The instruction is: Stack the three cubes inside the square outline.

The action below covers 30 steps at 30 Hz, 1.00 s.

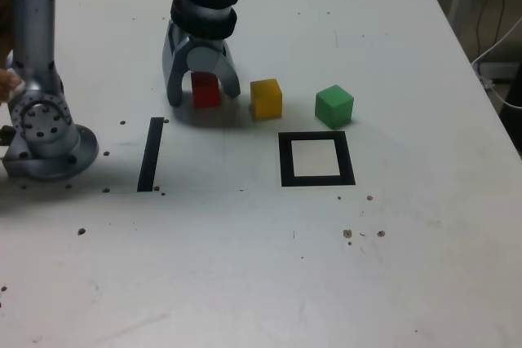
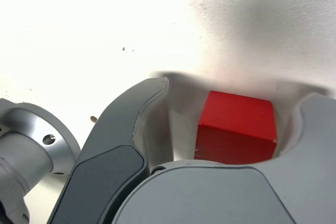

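step: grabbing red cube [image 1: 205,91] | pincer [image 1: 203,87] apart, straddling it, gap visible | next: clamp, lift, carry to square outline [image 1: 316,160]

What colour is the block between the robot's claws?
Red. The red cube shows best in the wrist view, between the gripper jaws.

Exterior view: raised, off the arm, angled down across the white worktop [image 1: 269,266], far enough back to take in nearly the whole surface. Wrist view: mounted on the arm, very close, peering out between the fingers [image 2: 131,129]. Shared by both: the red cube [image 1: 205,90] [image 2: 236,128] framed by those fingers [image 1: 176,79].
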Tool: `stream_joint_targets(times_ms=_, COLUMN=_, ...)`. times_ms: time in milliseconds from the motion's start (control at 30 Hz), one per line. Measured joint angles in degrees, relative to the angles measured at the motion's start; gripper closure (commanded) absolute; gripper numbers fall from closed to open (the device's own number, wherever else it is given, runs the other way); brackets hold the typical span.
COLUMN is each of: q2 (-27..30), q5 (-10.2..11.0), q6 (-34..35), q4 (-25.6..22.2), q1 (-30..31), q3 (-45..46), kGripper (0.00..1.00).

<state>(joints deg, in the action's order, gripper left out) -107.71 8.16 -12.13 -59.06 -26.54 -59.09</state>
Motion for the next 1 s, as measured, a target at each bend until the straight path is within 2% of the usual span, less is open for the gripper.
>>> stream_joint_targets(times_ms=1000, q2=2.2, q5=-0.4, q6=-0.1, q4=-0.6, q1=0.8, q3=-0.2, kGripper=0.78)
